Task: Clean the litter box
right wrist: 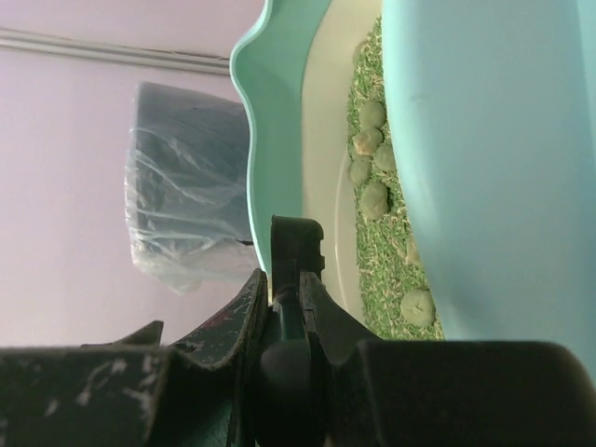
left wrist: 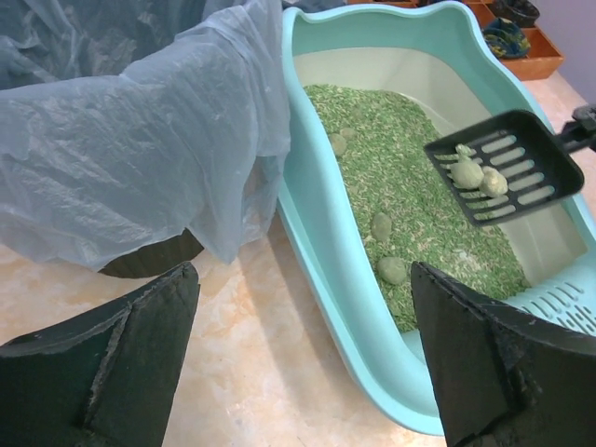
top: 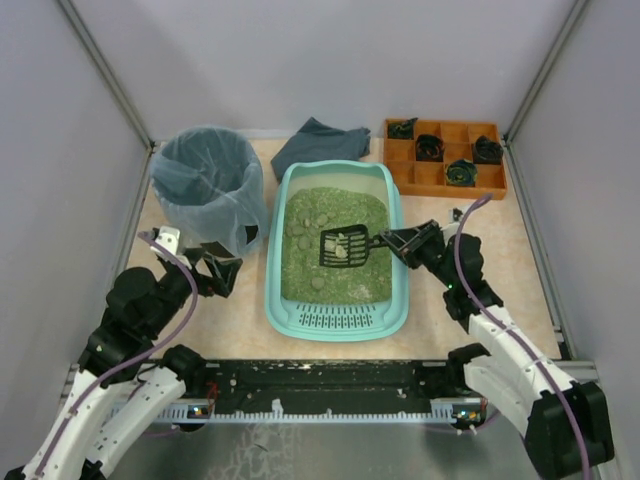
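Note:
The turquoise litter box [top: 274, 275] lies mid-table, filled with green litter [top: 312, 272] and several pale clumps [top: 300, 228]. A black slotted scoop [top: 345, 246] hovers over the litter with a few clumps on it. My right gripper [top: 396, 240] is shut on the scoop's handle [right wrist: 296, 253] at the box's right rim. My left gripper [top: 214, 271] stands wide open above bare table between the bin and the box's left wall [left wrist: 346, 279], holding nothing. The left wrist view shows the loaded scoop [left wrist: 510, 168] at upper right.
A round bin lined with a bluish bag [top: 208, 180] stands left of the box, its bag [left wrist: 140, 140] hanging close to my left fingers. A grey cloth [top: 320, 143] lies behind the box. An orange compartment tray [top: 447, 192] with dark items sits back right.

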